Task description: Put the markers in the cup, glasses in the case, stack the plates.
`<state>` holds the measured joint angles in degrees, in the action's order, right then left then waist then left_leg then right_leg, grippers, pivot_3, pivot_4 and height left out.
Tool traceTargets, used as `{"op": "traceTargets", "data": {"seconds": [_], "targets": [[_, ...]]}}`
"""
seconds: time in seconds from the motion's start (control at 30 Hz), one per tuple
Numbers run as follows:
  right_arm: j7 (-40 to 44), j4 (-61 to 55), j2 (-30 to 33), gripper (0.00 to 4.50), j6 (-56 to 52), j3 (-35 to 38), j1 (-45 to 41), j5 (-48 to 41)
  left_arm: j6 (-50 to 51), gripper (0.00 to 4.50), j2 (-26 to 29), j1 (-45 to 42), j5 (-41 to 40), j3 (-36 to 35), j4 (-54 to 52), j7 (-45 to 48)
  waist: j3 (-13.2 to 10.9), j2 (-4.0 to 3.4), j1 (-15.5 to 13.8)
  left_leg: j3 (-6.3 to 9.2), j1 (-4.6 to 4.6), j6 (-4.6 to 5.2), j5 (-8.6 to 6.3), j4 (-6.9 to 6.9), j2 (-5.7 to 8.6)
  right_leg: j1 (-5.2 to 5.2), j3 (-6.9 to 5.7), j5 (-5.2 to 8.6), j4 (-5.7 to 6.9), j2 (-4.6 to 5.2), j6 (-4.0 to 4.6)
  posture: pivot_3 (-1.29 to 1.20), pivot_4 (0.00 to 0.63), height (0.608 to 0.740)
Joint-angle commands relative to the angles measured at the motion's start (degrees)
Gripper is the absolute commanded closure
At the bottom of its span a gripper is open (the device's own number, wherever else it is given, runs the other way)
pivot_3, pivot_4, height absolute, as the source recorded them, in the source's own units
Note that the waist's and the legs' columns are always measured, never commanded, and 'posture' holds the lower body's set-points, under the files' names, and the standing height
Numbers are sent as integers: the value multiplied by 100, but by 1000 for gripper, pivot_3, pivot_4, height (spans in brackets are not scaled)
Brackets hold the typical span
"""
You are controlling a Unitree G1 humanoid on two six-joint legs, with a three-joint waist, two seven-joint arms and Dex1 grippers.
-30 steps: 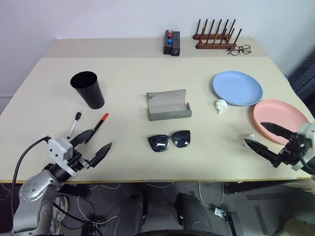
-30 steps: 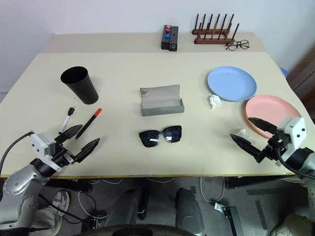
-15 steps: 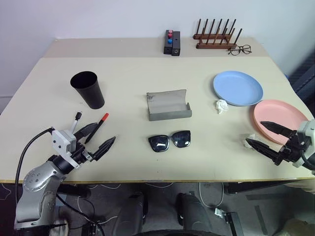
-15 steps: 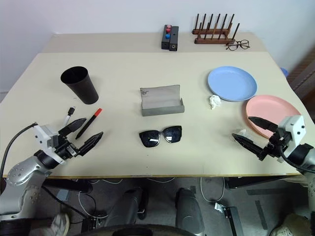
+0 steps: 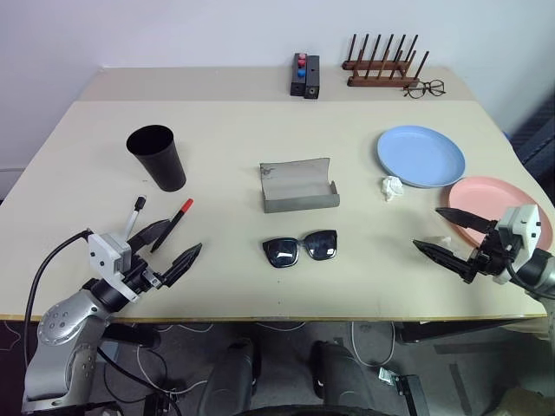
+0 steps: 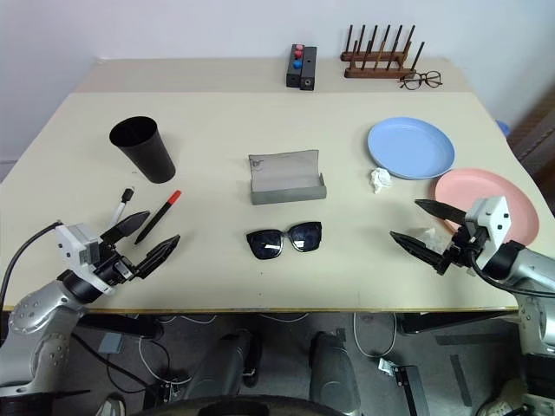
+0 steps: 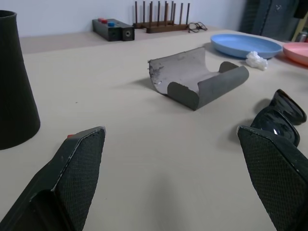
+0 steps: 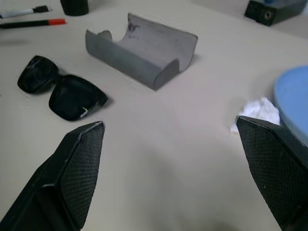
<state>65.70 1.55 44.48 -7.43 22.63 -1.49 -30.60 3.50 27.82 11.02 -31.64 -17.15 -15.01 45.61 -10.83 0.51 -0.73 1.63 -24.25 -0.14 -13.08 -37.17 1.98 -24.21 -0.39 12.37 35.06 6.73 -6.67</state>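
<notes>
— So why is the case (image 5: 298,185) lying open in the middle of the table (image 5: 234,130)?

— Probably so the glasses (image 5: 300,249), just in front of it, can go straight in. Both claws have their fingers spread wide and hold nothing.

— And their positions?

— Left claw (image 5: 171,248) hovers beside the markers (image 5: 172,220), near the cup (image 5: 157,158). Right claw (image 5: 454,235) hangs at the pink plate's (image 5: 494,199) near edge, the blue plate (image 5: 420,154) just behind. Nothing's sorted yet.

Bare table (image 5: 225,173) lies open between the cup (image 5: 157,157) and the case (image 5: 299,185); a crumpled tissue (image 5: 392,187) sits just beside the blue plate (image 5: 421,156).
</notes>
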Motion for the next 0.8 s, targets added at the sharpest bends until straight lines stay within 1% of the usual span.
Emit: {"op": "traceTargets", "data": {"seconds": [0.03, 0.13, 0.27, 0.43, 0.53, 0.6, 0.73, 0.77, 0.8], "targets": [[57, 59, -41, 72, 112, -111, -283, -24, -49, 0, -50, 57, 50, -100, -166, -187, 0, 0, 0, 0, 0, 0, 0, 0, 0, 0, 0, 0, 0, 0, 0, 0, 150, 740], [173, 141, -24, 72, 136, -321, -620, -12, -60, 0, -70, 126, 93, -89, -178, -258, 0, 0, 1, 0, 0, 0, 0, 0, 0, 0, 0, 0, 0, -1, 0, 0, 150, 740], [266, 248, -45, 72, 120, -526, -1033, -21, 151, 0, -129, -54, -10, -250, -134, -684, 0, 0, -6, 0, 1, 0, 0, -2, 0, 0, 0, -1, 3, -2, 0, 0, 150, 740], [742, 346, -82, 72, 44, -1055, -1608, -10, 1088, 0, -103, -465, 74, -334, -355, -1787, -1, 1, 1, 2, 1, 1, 1, -4, 1, 1, -1, -2, 7, -3, -3, 0, 150, 740], [1023, 513, -188, 72, 47, -1476, -2148, 71, 2204, 0, 94, -716, -427, -442, -621, -2250, -2, 3, 13, 3, 1, 1, 1, -6, 2, 0, -1, -3, 10, -5, -5, 0, 150, 740], [1134, 670, -281, 72, 85, -1670, -2466, 131, 2719, 0, 205, -845, -637, -475, -792, -2460, -2, 3, 18, 4, 2, 1, 1, -6, 2, -1, -1, -3, 14, -8, -5, 0, 150, 740], [1267, 1026, -510, 72, 152, -1945, -3033, 277, 3579, 0, 338, -1062, -1152, -562, -1027, -2745, -3, 3, 24, 4, 4, 0, 2, -5, 3, -2, -1, -3, 17, -11, -6, 0, 150, 740], [1299, 1054, -564, 72, 137, -2005, -3138, 292, 3725, 0, 313, -1108, -1196, -592, -1039, -2886, -3, 3, 16, 4, 4, 0, 2, -5, 3, -2, -1, -3, 17, -10, -6, 0, 150, 740], [1325, 1057, -614, 72, 118, -2051, -3223, 294, 3832, 0, 328, -1150, -1063, -562, -1042, -3074, -3, 3, 4, 5, 4, 0, 2, -4, 4, -1, -1, -4, 17, -10, -8, 0, 150, 740]]}}
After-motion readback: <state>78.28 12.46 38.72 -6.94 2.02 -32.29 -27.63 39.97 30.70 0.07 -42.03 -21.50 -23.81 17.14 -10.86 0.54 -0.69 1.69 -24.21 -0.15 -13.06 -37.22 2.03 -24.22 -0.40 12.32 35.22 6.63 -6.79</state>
